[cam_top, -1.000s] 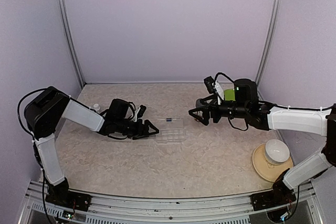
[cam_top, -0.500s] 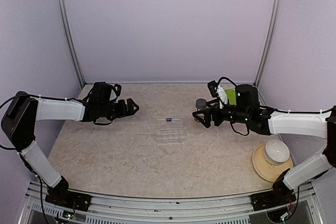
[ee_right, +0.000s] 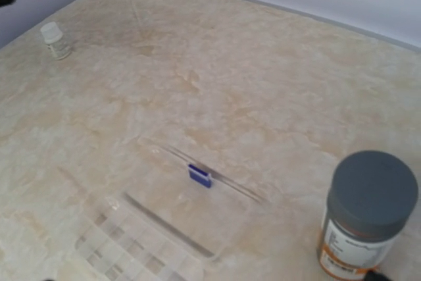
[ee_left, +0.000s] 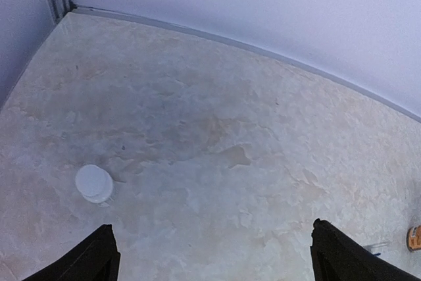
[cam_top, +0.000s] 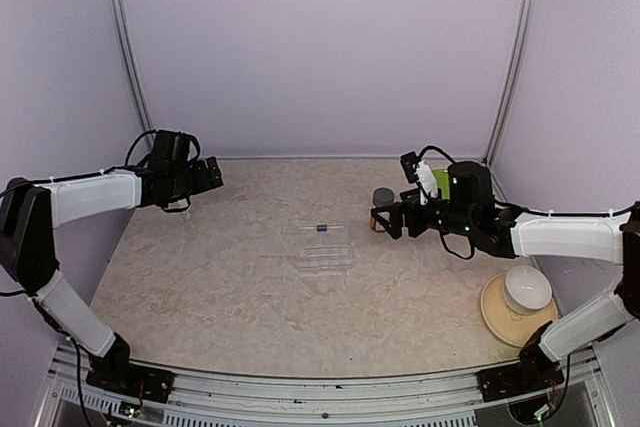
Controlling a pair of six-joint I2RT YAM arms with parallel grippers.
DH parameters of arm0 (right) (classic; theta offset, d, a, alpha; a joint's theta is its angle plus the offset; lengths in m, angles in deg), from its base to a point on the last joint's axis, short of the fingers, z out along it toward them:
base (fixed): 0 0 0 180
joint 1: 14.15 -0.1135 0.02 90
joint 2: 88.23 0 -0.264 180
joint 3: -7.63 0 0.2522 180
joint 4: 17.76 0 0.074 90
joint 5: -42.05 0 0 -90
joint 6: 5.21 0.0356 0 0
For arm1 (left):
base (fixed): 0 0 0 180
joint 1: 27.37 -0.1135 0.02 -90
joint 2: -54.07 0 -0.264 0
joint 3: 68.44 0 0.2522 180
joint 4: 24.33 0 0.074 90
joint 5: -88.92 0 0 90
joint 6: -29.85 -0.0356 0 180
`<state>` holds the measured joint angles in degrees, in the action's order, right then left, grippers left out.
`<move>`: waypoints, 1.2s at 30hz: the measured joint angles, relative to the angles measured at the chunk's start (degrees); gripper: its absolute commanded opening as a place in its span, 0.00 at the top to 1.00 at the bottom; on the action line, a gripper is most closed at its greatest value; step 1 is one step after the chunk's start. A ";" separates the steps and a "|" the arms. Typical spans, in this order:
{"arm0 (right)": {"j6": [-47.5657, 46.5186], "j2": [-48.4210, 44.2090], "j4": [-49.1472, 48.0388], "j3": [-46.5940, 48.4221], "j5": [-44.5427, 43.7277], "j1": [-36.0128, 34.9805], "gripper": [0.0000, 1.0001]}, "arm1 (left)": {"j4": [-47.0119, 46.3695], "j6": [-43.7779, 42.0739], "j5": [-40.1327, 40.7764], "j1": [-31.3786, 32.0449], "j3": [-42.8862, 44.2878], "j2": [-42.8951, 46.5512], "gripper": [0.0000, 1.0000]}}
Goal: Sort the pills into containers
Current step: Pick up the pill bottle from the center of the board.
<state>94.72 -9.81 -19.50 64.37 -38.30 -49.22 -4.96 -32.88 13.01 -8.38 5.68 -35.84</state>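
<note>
1. The clear pill box (cam_top: 325, 249) lay flat on the table (cam_top: 230, 287) at the centre of the top view, apart from both arms.
2. A dark blue latch (cam_top: 321, 228) sat at the box's upper edge. In the right wrist view, the latch was on the edge of the clear lid, above the row of compartments (ee_right: 131, 248).
3. The left tool (cam_top: 205, 175) hung at the upper left, well apart from the box, its fingers (ee_left: 92, 261) spread wide and holding nothing. A small white-capped vial (ee_left: 94, 183) stood on the table at the left of its wrist view.
4. The right tool (cam_top: 383, 222), right of centre, stood wide and held nothing. A grey-capped bottle (cam_top: 383, 196) stood just beside it, off to the side rather than between it and the box.
5. A green plate (cam_top: 440, 183) was partly hidden behind the right arm.
6. A white bowl (cam_top: 527, 289) sat on a tan plate (cam_top: 495, 315) at the lower right.
</note>
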 measured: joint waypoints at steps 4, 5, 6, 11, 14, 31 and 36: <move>0.46 0.00 0.02 -0.20 -0.68 0.00 0.00 | 0.74 0.76 1.01 -4.09 0.09 -0.04 0.01; 0.57 0.00 0.02 -0.20 -0.76 0.00 0.00 | 1.51 0.83 1.90 -4.63 0.37 -0.31 0.01; 0.70 0.00 0.02 -0.20 -0.94 0.00 0.00 | 2.51 0.85 2.73 -4.85 0.90 -0.68 0.01; 1.97 0.13 0.02 -0.20 -1.27 0.00 0.00 | 6.12 0.90 6.86 -5.07 4.39 -4.26 0.01; 2.69 0.90 0.28 -0.07 -1.33 0.00 0.00 | 7.15 1.29 8.35 -5.86 4.61 -5.20 0.01; 3.21 2.32 0.72 0.31 2.95 0.00 0.00 | 8.37 1.97 11.08 -8.07 11.06 -18.12 0.12; 3.19 3.02 0.66 0.39 3.67 0.00 0.00 | 8.44 2.10 10.34 -8.74 13.03 -20.24 0.17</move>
<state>97.91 -6.80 -18.85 64.77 -34.63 -49.22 3.48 -30.78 23.35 -17.13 18.71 -56.08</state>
